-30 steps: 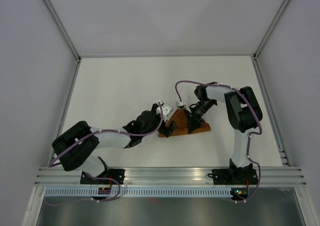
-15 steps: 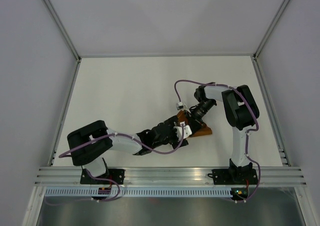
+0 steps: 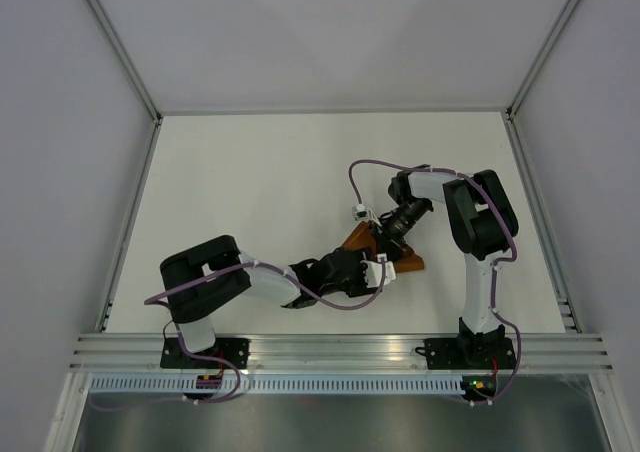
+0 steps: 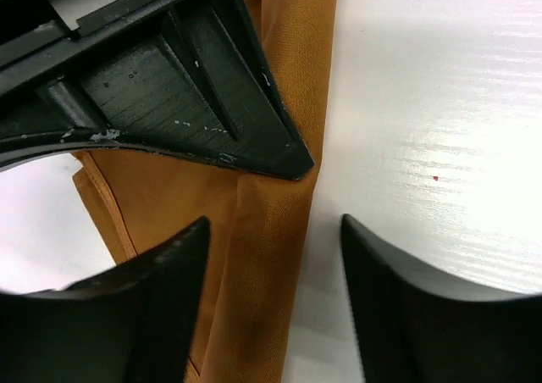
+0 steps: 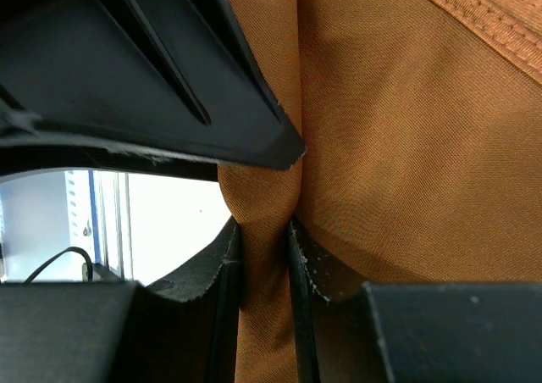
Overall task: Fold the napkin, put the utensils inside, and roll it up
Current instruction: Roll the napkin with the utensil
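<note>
We see a rust-orange square of thin cloth, the napkin (image 3: 406, 262), lying bunched up on the smooth white counter (image 3: 250, 172). It sits nearer the near edge than the far edge, a little toward the right side. Both arms reach in and meet over it, so from above only small orange bits show.

Up close, the cloth has a fine woven look with tiny threads. A thicker stitched hem (image 5: 483, 19) runs along one edge. Part of the cloth is pulled into a long, soft ridge.

The right claw (image 5: 264, 230) is pressed together on that ridge. Its two black fingers (image 5: 212, 264) squeeze the cloth into a thin, narrow strip between them. The finger edges look rough and a bit scuffed.

The left claw (image 4: 275, 222) is spread wide. Its two black fingers (image 4: 127, 315) are curved and smooth. Between them we see a folded strip of the napkin and some bare counter. We cannot tell if the left-hand finger touches the cloth or only hangs over it.

In the left wrist view, a black plastic wedge (image 4: 186, 86) with ribs comes in from the top left. Its sharp tip meets the fold of the napkin. It has small white scratches.

The counter here is shiny, with faint lines and one tiny red dot (image 4: 435, 178).
</note>
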{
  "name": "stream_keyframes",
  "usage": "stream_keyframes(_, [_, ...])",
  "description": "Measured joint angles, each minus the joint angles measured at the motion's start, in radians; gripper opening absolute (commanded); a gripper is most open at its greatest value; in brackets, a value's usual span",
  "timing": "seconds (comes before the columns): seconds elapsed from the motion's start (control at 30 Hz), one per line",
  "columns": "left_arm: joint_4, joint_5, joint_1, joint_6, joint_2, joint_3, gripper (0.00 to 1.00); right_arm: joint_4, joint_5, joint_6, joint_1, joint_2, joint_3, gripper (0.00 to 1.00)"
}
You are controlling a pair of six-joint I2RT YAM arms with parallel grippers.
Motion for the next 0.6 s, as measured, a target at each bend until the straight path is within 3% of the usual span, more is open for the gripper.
stream_keyframes(0.17, [-0.024, 0.050, 0.023, 0.000, 0.018, 0.023, 0.53, 0.000, 0.000, 0.001, -0.001, 0.000, 0.000, 0.09])
stream_keyframes(0.33, [-0.041, 0.086, 0.037, -0.006, 0.047, 0.057, 0.32, 0.000, 0.001, 0.001, -0.003, 0.000, 0.000, 0.10])
stream_keyframes(0.43, [-0.061, 0.115, 0.043, -0.011, 0.059, 0.077, 0.25, -0.004, 0.006, 0.003, -0.006, 0.000, -0.001, 0.16])
stream_keyframes(0.47, [-0.066, 0.125, 0.046, -0.013, 0.062, 0.084, 0.19, -0.005, 0.007, 0.006, -0.009, 0.000, -0.002, 0.22])
stream_keyframes(0.57, [-0.073, 0.150, 0.055, -0.025, 0.067, 0.093, 0.16, 0.000, 0.010, 0.017, -0.014, -0.006, -0.009, 0.34])
stream_keyframes(0.6, [-0.076, 0.161, 0.060, -0.030, 0.070, 0.096, 0.07, 0.004, 0.014, 0.024, -0.014, -0.012, -0.013, 0.37])
